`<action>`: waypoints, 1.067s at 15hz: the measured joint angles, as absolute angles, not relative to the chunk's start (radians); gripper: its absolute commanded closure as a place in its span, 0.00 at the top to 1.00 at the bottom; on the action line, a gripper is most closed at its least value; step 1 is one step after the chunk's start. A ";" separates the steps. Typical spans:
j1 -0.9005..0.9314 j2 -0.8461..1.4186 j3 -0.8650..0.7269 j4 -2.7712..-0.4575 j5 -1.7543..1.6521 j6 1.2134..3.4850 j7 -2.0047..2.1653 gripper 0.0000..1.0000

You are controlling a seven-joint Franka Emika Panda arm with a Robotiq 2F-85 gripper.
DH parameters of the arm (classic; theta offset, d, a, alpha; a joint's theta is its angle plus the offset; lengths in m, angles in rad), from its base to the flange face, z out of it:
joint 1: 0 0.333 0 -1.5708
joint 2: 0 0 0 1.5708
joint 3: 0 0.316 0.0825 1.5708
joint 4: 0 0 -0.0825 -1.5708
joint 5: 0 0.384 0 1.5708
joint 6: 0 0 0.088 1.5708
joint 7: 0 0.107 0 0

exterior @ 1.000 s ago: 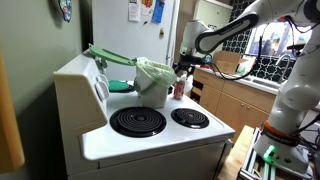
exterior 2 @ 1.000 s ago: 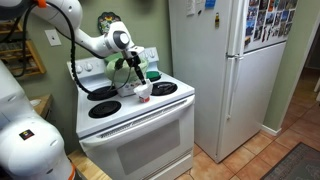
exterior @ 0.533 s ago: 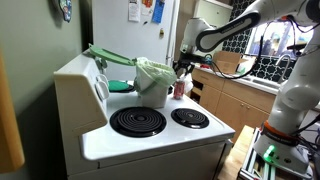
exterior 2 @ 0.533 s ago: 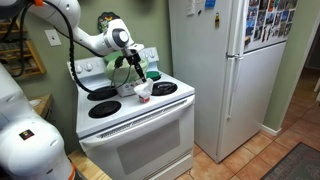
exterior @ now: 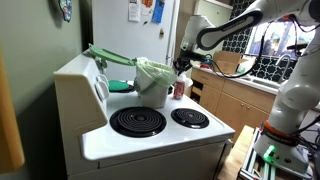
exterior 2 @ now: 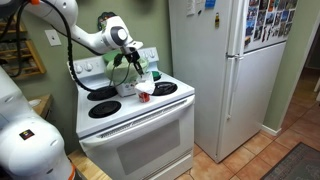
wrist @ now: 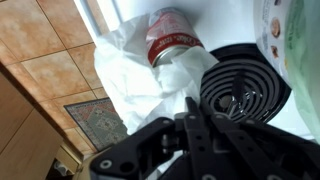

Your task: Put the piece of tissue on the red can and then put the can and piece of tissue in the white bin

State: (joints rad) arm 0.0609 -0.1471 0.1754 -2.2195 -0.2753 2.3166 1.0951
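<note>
- Where the stove [exterior: 100, 135] top meets its far edge, the can [wrist: 172, 38] stands beside the bin [exterior: 152, 80], with the tissue [wrist: 125, 70] bunched around it.
- The gripper [wrist: 190, 116] hangs above, its fingers drawn nearly together.
- The can lies just beyond the fingertips. The tissue's edge reaches them, but I cannot tell whether it is pinched.
</note>
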 measured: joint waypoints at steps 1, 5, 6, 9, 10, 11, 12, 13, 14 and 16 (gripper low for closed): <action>0.064 -0.147 0.177 -2.221 -0.269 2.317 1.095 0.00; 0.072 -0.135 0.185 -2.237 -0.260 2.315 1.095 0.00; 0.072 -0.131 0.185 -2.242 -0.261 2.315 1.095 0.00; 0.070 -0.128 0.182 -2.254 -0.273 2.315 1.098 0.00; 0.069 -0.129 0.181 -2.255 -0.281 2.316 1.099 0.00; 0.067 -0.129 0.181 -2.256 -0.289 2.316 1.100 0.00; 0.066 -0.129 0.181 -2.256 -0.297 2.316 1.100 0.00; 0.065 -0.129 0.180 -2.257 -0.304 2.315 1.102 0.00; 0.064 -0.129 0.180 -2.257 -0.309 2.315 1.112 0.00; 0.062 -0.134 0.178 -2.257 -0.311 2.316 1.137 0.00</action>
State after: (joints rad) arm 0.0616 -0.1343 0.1784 -2.2575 -0.3105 2.3162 1.1368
